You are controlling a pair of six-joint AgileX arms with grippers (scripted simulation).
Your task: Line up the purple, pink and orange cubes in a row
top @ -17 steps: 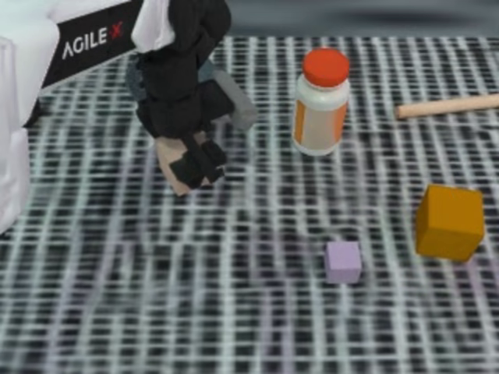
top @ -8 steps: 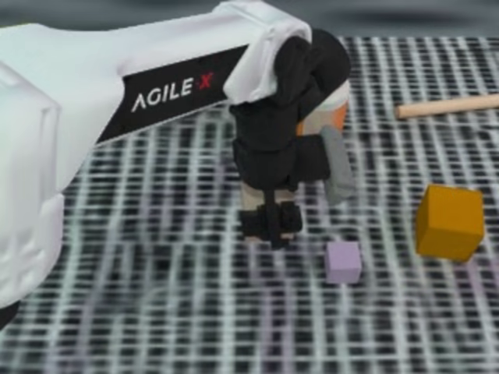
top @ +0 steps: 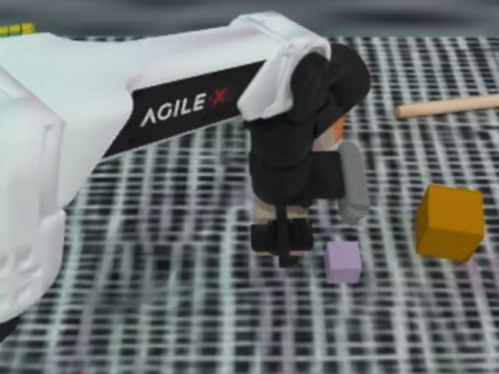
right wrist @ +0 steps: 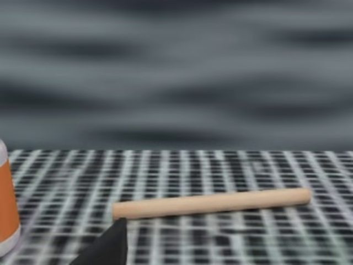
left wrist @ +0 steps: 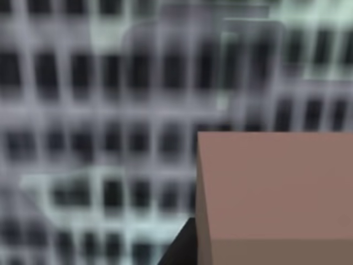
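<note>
Left gripper low over the table's middle, clamped tight on the pink cube, just left of the purple cube; orange cube farther right, apart from both. Pink cube barely visible from above, tucked under the black fingers; filling the left wrist view's corner, seemingly clear of the checked cloth. Judged step: bringing pink down beside purple to start the row. Main risk: setting down too close and nudging purple out of place, or a finger clipping it on release, since the gap looks slim. Another: a tilted drop leaving pink skewed off the line, with orange sitting a touch farther back than purple. Bottle almost hidden behind the wrist, near enough for the arm to brush on the way out. Wooden rod far right at the back, well clear. Something multicoloured at the far left edge, no obstacle. Right gripper parked off to the right, near the rod; only 1 dark tip showing, opening impossible to judge.
</note>
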